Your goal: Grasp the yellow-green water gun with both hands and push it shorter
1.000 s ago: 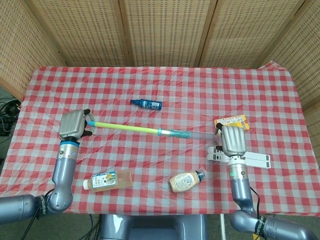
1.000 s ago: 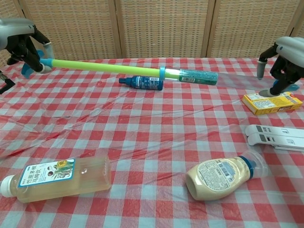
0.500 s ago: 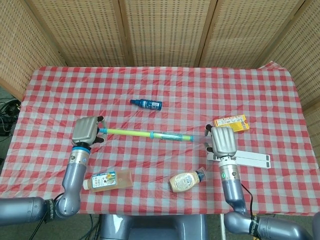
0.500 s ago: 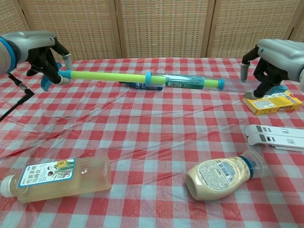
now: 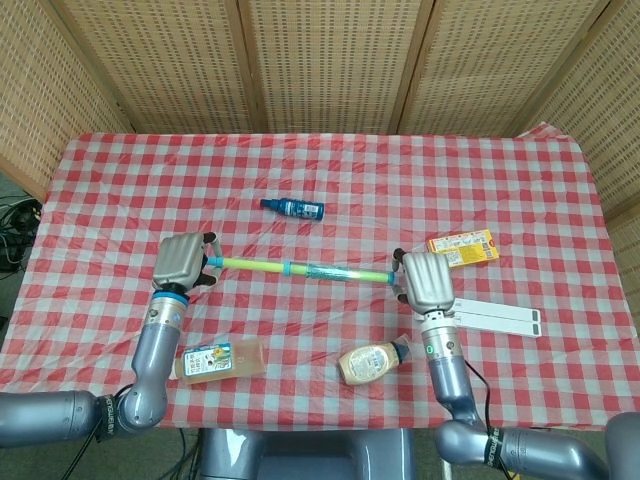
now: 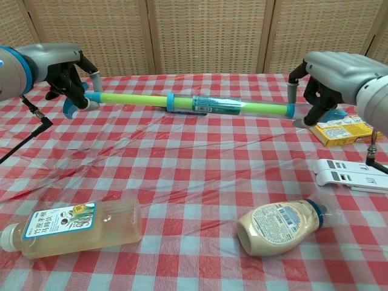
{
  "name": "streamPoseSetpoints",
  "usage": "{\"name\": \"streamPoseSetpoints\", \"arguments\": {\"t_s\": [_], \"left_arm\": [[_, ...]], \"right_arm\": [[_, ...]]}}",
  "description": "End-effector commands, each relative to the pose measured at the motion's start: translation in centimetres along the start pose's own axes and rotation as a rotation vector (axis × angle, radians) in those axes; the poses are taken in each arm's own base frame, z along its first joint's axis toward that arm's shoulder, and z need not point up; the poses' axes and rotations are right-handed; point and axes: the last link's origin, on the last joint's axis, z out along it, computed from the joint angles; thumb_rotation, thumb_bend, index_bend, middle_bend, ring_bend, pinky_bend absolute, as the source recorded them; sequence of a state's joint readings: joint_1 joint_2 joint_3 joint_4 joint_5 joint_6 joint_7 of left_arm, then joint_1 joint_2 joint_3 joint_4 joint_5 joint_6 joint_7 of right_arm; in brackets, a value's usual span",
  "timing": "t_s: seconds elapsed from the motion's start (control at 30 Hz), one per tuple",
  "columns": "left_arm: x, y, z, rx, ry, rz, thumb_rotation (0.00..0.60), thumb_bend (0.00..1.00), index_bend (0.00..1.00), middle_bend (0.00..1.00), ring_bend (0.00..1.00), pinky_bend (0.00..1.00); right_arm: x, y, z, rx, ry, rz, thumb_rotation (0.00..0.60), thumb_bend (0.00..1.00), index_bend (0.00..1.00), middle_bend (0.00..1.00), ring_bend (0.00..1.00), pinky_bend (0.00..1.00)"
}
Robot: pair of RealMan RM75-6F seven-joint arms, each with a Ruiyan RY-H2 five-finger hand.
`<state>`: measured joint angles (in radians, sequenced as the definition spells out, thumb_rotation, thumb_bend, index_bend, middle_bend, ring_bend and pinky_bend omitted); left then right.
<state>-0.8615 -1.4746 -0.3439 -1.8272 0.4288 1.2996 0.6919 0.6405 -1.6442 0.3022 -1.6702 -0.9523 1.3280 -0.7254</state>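
Note:
The yellow-green water gun point(image 5: 300, 269) hangs level above the checked cloth, a thin green rod on its left and a clear barrel with a teal insert on its right. My left hand point(image 5: 182, 262) grips the blue handle at the rod's left end. The fingers of my right hand point(image 5: 427, 281) curl around the barrel's blue right end. In the chest view the water gun point(image 6: 212, 104) spans from the left hand point(image 6: 66, 73) to the right hand point(image 6: 330, 73), with a blue ring partway along it.
A small blue bottle point(image 5: 292, 208) lies behind the gun. A yellow box point(image 6: 345, 130) sits just below my right hand. Nearer the front lie a white flat object point(image 6: 351, 177), a sauce bottle point(image 6: 282, 221) and a tea bottle point(image 6: 73, 225).
Both hands have moved toward each other. The green rod has slid into the barrel, so the gun is much shorter than a second ago.

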Motion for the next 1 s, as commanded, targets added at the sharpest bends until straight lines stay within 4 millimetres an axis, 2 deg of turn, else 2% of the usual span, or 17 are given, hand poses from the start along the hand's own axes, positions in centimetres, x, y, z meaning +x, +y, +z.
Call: {"name": "streamPoseSetpoints", "arguments": {"t_s": [0.03, 0.4, 1.0], "left_arm": [[0.1, -0.1, 0.5, 0.0, -0.003, -0.005, 0.6, 0.69, 0.85, 0.95, 0.89, 0.79], [0.2, 0.1, 1.5, -0.013, -0.017, -0.006, 0.6, 0.69, 0.85, 0.95, 0.89, 0.79], [-0.4, 1.4, 1.7, -0.043, -0.036, -0.014, 0.6, 0.69, 0.85, 0.95, 0.89, 0.79]], "right_arm": [[-0.1, -0.8, 0.3, 0.005, 0.0, -0.004, 0.6, 0.43, 0.64, 1.0, 1.0, 0.65], [-0.1, -2.7, 1.0, 0.023, 0.003, -0.019, 0.6, 0.43, 0.65, 1.0, 1.0, 0.65], [-0.3, -4.9, 0.7, 0.064, 0.001, -0.023, 0.6, 0.43, 0.65, 1.0, 1.0, 0.65]]}}
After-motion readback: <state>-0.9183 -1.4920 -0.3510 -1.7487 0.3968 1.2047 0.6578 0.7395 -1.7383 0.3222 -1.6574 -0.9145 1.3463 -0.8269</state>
